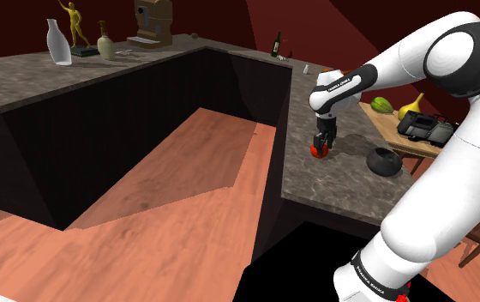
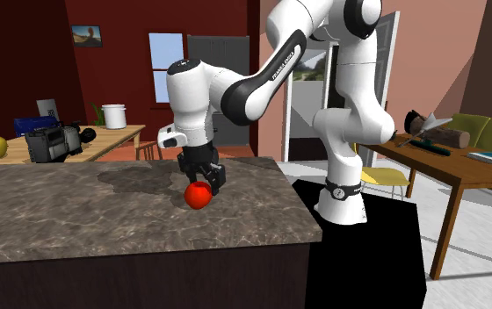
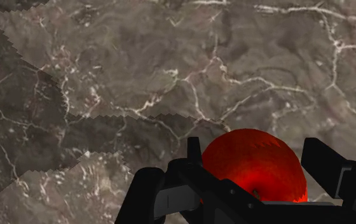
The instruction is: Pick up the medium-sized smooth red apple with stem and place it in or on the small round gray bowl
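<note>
We find the tool [image 2: 204,183] clamped on the red apple [image 3: 253,167], left of centre in the second exterior view. It is low over the marbled table [image 1: 311,184], possibly touching it. We judge the grasp made and the carry pending. The dark bowl [image 1: 384,161] sits near, right of the apple in the shoulder view. The next move calls for a lift, a short traverse, and release over the bowl.

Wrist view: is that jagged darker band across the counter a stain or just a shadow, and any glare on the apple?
Wrist view: likely a shadow, saw-toothed at its edge, on the counter; the apple glows at its middle, no white glare. Second exterior view: a soft dark patch lies on the counter beside the gripper. Shoulder view: dim overall.
</note>
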